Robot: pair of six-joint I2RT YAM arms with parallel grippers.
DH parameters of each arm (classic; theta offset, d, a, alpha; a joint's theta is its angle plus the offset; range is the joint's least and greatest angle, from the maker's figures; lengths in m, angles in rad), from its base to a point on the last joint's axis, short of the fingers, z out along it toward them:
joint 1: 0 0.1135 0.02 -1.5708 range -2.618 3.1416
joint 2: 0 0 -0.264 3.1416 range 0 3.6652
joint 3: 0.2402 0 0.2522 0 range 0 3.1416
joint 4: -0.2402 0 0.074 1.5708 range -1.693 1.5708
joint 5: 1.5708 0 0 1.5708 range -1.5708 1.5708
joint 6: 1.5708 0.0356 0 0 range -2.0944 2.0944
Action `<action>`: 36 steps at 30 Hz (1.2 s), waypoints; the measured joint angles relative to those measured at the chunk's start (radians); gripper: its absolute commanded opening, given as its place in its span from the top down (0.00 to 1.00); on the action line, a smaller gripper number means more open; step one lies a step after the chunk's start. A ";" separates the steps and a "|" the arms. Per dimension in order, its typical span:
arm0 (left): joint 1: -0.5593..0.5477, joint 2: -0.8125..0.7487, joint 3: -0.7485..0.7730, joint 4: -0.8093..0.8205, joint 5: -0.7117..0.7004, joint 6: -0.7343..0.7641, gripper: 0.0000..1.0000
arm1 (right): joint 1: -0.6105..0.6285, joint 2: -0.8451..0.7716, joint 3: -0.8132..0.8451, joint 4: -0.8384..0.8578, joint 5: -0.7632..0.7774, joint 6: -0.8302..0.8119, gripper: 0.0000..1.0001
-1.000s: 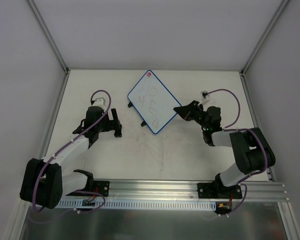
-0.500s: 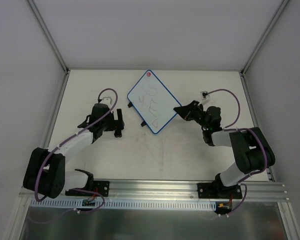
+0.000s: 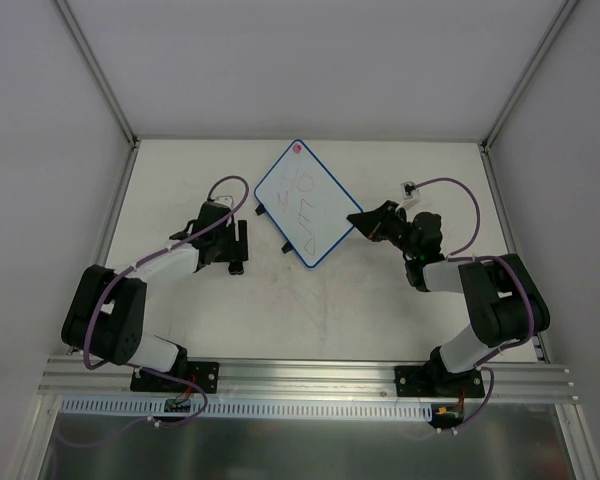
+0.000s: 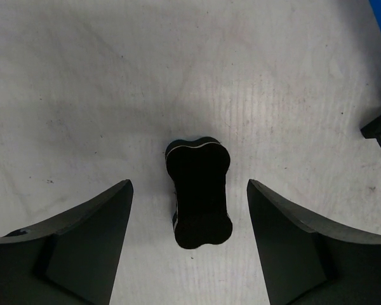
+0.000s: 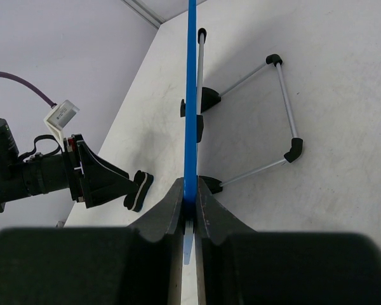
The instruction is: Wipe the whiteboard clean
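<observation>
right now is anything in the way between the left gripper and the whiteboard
Nothing visible blocks it. The black eraser lies on the table between the fingers of the left gripper, untouched, the tool rather than an obstacle. The whiteboard sits beyond, its edge clamped by the right gripper.

Black bone-shaped eraser (image 4: 199, 194) lies untouched between two fingers (image 4: 82, 241).

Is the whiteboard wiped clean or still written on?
Still written on: the whiteboard carries faint marker strokes across its face in the top view.
</observation>
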 measured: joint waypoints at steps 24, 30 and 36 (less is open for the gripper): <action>-0.005 0.075 0.062 -0.077 0.000 0.011 0.37 | 0.000 0.013 0.010 0.003 -0.008 0.002 1.00; -0.039 0.075 0.063 -0.084 -0.009 0.014 0.41 | -0.002 0.014 0.010 0.003 -0.008 0.006 1.00; -0.047 0.076 0.076 -0.099 -0.020 0.018 0.45 | -0.002 0.014 0.010 0.003 -0.010 0.011 1.00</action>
